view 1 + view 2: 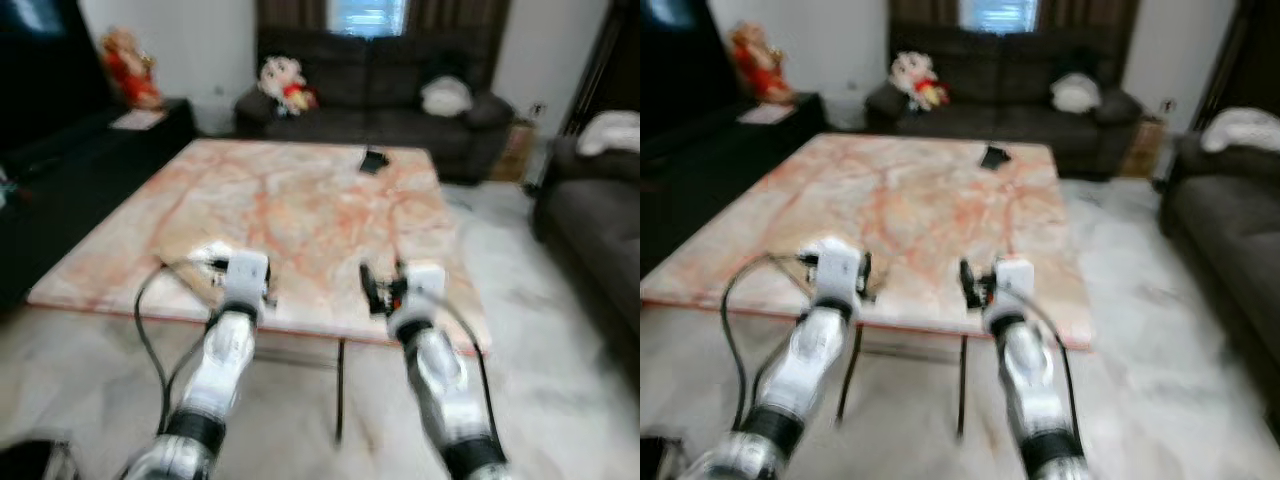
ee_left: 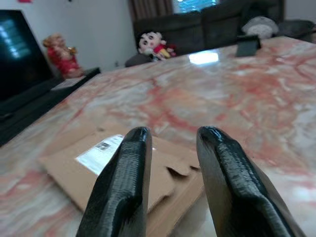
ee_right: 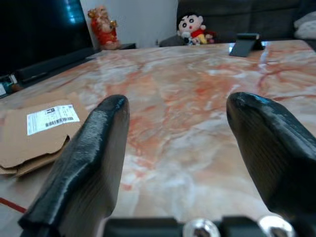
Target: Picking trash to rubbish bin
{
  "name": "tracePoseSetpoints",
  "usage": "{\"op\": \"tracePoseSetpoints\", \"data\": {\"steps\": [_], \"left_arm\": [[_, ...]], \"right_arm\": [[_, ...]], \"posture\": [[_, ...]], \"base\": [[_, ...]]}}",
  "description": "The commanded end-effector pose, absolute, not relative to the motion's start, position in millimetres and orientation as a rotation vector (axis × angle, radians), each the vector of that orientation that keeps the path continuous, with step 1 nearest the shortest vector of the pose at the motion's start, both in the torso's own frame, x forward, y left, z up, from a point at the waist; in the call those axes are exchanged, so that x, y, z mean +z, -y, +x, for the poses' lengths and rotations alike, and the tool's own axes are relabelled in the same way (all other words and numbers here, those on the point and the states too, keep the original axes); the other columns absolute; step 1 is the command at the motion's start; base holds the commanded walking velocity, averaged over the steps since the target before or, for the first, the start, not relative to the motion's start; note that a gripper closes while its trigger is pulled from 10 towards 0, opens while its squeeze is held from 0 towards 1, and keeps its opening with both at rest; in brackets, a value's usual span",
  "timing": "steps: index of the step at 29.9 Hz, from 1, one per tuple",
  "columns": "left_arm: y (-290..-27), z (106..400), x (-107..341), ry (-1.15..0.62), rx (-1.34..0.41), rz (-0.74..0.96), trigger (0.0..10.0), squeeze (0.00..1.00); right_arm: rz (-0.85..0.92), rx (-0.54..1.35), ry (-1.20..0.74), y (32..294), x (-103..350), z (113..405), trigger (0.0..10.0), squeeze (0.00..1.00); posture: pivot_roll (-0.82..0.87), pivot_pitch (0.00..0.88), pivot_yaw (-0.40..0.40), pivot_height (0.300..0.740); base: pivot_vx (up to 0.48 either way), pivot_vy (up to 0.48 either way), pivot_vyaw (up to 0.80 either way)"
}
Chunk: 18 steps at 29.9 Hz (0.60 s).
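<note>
While both arms reach out over the near edge of the table [image 1: 300,200], the flattened cardboard [image 2: 123,168] with a white label lies near that edge, at lower left of the head views. The left gripper [image 2: 173,148] hangs just above it, its 2 fingers a little apart and holding nothing. The right gripper [image 3: 177,128] sits beside it at lower centre of the head view, fingers spread wide and empty, with the cardboard off to its left side [image 3: 34,133].

Judging by this, the step in hand is the approach to the cardboard. A grasp would call for the left gripper to drop lower and get 1 finger under the raised flap or the cardboard's edge, since a flat sheet on smooth marble gives little to bite on; sliding it to the table edge may help.

No bin can be made out, so where the cardboard must go cannot be told. A small dark object [image 1: 373,160] stands at the far side of the table, upper centre; a sofa [image 1: 400,90] with a doll [image 1: 285,82] lies beyond.
</note>
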<state>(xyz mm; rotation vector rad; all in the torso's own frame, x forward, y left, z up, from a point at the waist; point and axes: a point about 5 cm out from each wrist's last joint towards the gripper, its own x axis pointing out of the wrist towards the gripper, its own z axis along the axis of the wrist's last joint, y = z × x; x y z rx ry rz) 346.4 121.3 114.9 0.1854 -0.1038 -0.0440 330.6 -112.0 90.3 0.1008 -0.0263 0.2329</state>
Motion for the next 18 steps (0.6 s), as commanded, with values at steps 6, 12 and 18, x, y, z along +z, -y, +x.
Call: {"op": "tracePoseSetpoints", "data": {"steps": [6,12,18], "left_arm": [[-125.0,348.3,117.8,0.107,-0.028,0.182,10.0,0.00],[-125.2,348.4,119.0,0.112,-0.025,0.181,10.0,0.00],[-125.9,348.8,120.0,0.115,-0.021,0.179,10.0,0.00]], "right_arm": [[0.105,0.251,0.036,106.3,94.8,332.8,10.0,0.00],[0.108,0.258,0.041,105.6,95.4,332.2,10.0,0.00],[0.108,0.269,0.043,103.6,96.2,332.3,10.0,0.00]], "posture": [[0.13,0.000,0.003,0.740],[0.13,0.000,0.001,0.740],[0.13,0.000,-0.002,0.740]], "base": [[0.312,0.000,0.00],[0.312,0.000,0.00],[0.315,0.000,0.00]]}}
